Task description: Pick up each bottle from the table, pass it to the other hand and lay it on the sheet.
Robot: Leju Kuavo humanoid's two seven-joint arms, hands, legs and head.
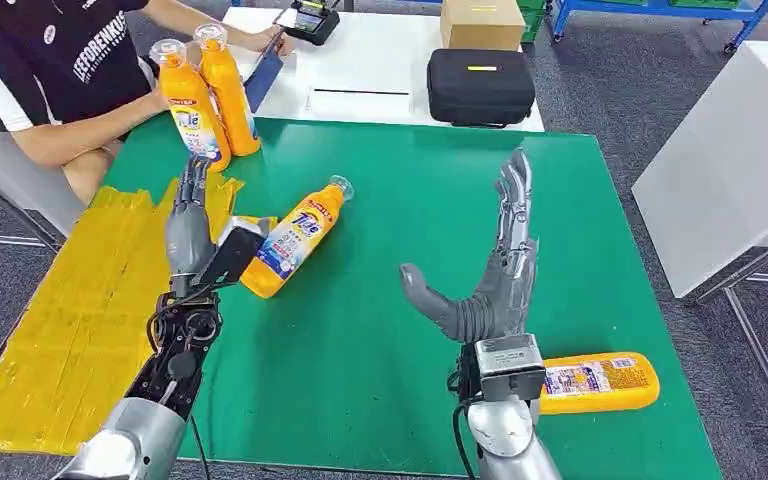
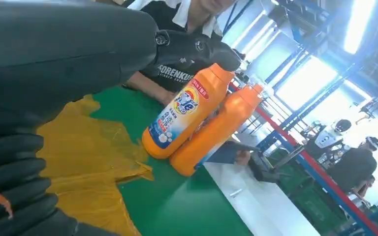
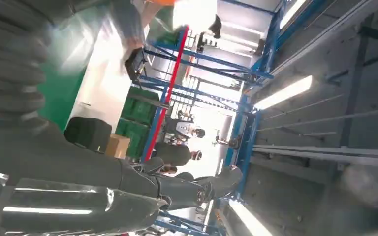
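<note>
Surface: a green table mat (image 1: 410,330) with a yellow sheet (image 1: 70,320) taped along its left side; grey floor around it.
Landmark: the bottle lying near the mat's middle (image 1: 295,238), orange, label up, cap pointing toward the far edge.
Left hand (image 1: 192,225): just left of that bottle, over the yellow sheet's inner edge, fingers straight and together, pointing away from the robot; whether it touches the bottle I cannot tell.
Right hand (image 1: 495,265): well to the right of the lying bottle, raised above the mat, fingers stretched out, thumb spread wide to the left, holding nothing.
2 standing bottles (image 1: 205,95): beyond the lying bottle at the far-left corner, upright, touching each other; the left wrist view shows them side by side (image 2: 197,118).
Flat bottle (image 1: 600,382): far right of the landmark, near the mat's front edge, just beside the right wrist.
Person (image 1: 60,70): seated behind the 2 standing bottles, 1 hand on them.
Black case (image 1: 480,87): on a white table beyond the mat.
</note>
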